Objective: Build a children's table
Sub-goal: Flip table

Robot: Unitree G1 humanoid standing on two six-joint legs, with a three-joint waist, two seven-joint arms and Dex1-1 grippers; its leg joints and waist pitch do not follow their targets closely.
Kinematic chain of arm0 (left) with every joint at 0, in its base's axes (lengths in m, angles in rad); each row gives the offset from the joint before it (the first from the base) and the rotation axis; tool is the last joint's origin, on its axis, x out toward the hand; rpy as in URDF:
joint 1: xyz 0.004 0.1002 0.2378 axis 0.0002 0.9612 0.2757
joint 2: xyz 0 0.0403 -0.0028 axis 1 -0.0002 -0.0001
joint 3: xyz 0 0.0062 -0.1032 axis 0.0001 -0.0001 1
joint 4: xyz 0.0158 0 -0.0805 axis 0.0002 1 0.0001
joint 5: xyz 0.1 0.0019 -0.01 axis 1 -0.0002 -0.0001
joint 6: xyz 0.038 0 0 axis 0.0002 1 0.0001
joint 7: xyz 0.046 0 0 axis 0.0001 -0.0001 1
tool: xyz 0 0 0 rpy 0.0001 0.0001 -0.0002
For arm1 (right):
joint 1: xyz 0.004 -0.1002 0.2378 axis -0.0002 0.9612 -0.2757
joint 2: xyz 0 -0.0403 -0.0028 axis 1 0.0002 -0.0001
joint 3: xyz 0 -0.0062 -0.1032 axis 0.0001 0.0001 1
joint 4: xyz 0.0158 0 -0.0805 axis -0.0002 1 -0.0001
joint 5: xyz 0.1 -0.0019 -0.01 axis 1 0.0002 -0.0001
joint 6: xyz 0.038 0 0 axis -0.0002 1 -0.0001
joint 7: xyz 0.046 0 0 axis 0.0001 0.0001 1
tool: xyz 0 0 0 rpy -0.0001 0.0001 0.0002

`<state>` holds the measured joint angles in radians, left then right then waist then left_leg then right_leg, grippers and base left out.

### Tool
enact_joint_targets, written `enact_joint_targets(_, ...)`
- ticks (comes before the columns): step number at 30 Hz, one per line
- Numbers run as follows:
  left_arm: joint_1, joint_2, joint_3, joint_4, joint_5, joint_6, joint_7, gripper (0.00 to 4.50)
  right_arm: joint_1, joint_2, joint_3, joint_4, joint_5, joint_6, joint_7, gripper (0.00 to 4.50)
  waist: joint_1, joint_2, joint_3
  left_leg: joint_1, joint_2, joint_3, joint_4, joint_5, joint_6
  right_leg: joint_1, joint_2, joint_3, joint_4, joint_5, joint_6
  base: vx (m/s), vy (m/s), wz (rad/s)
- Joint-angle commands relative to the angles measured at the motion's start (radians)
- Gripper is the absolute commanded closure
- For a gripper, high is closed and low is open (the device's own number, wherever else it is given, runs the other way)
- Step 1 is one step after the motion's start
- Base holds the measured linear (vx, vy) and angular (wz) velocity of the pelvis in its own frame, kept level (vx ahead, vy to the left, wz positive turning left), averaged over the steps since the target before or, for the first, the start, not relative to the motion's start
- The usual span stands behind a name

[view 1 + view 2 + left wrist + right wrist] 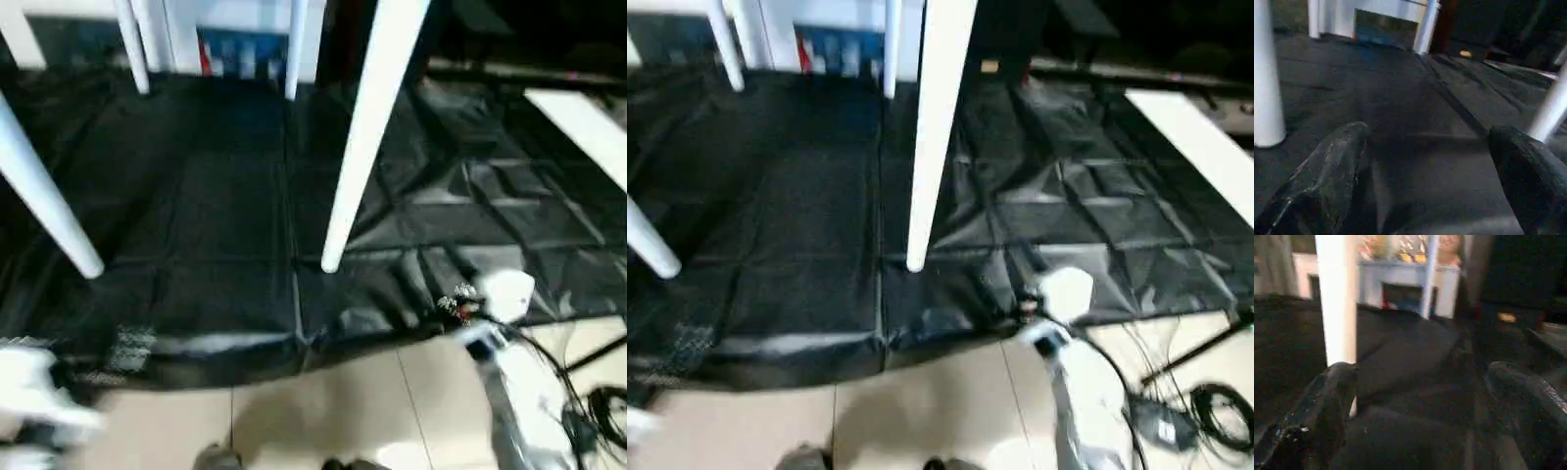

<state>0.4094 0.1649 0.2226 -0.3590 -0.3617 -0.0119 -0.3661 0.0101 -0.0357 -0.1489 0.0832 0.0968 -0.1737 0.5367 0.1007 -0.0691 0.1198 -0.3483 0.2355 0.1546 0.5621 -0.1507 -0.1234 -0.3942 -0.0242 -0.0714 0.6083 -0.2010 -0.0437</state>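
**Table standing on its legs, both my grippers hanging empty**

I am looking down at the children's table (372, 127), which is standing upright on the black sheet (196, 225), its four white legs resting with their feet on the sheet. To my left, my left gripper (1425, 161) is hovering low over the sheet with its fingers (1327, 171) spread wide, gripping nothing. To my right, my right gripper (1420, 406) is likewise gaping wide and empty, one table leg (1337, 298) standing just beyond one of its fingers (1322, 416). Beyond the far legs a white cabinet (1400, 284) is showing
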Motion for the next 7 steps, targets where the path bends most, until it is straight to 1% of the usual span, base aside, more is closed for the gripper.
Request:
enact_joint_targets(1,-0.082,-0.055,-0.033,0.050,0.102,0.022,0.101,0.07,-0.012,0.029,0.036,-0.030,-0.116,0.158,-0.108,0.00,-0.015,0.023,-0.047,0.024,-0.016,-0.004,-0.059,-0.496,-0.009,0.014,-0.076,0.028,-0.149,-0.681,0.062,-0.054,0.022,-0.08)
enact_joint_targets(2,-0.101,-0.068,-0.034,0.059,0.116,0.029,0.127,0.07,-0.018,0.033,0.052,-0.040,-0.133,0.209,-0.133,0.00,-0.018,0.025,-0.047,0.029,-0.019,-0.006,-0.055,-0.508,-0.011,0.013,-0.077,0.021,-0.157,-0.695,0.066,-0.069,0.021,-0.04)
enact_joint_targets(3,-0.111,-0.075,-0.036,0.059,0.116,0.034,0.139,0.07,-0.020,0.042,0.055,-0.048,-0.137,0.212,-0.154,0.00,-0.022,0.026,-0.047,0.034,-0.020,-0.008,-0.052,-0.516,-0.009,0.013,-0.079,0.013,-0.165,-0.705,0.071,-0.077,0.028,-0.10)
enact_joint_targets(4,-0.115,-0.076,-0.039,0.056,0.113,0.036,0.145,0.07,-0.018,0.046,0.056,-0.055,-0.133,0.208,-0.165,0.00,-0.037,0.042,-0.045,0.031,-0.003,-0.024,-0.065,-0.591,0.009,0.043,-0.082,-0.037,-0.181,-0.674,0.070,-0.077,0.028,-0.10)
enact_joint_targets(5,-0.113,-0.073,-0.047,0.048,0.108,0.041,0.155,0.07,-0.013,0.046,0.056,-0.062,-0.128,0.202,-0.182,0.00,-0.046,0.048,-0.044,0.012,0.018,-0.035,-0.089,-0.658,0.013,0.071,-0.074,-0.055,-0.153,-0.597,0.063,-0.072,0.048,-0.26)
enact_joint_targets(6,-0.113,-0.069,-0.053,0.042,0.107,0.045,0.163,0.07,-0.012,0.043,0.057,-0.062,-0.124,0.213,-0.193,0.00,-0.013,0.060,-0.054,-0.074,0.074,-0.059,-0.155,-0.803,0.016,0.145,-0.076,-0.013,0.070,-0.253,0.008,-0.105,0.007,-0.27)
enact_joint_targets(7,-0.113,-0.066,-0.058,0.038,0.108,0.050,0.172,0.07,-0.012,0.038,0.059,-0.060,-0.120,0.232,-0.201,0.00,0.006,0.039,-0.045,-0.053,0.059,-0.027,-0.178,-0.855,0.028,0.100,-0.063,0.037,0.105,-0.242,0.009,-0.105,0.007,-0.27)
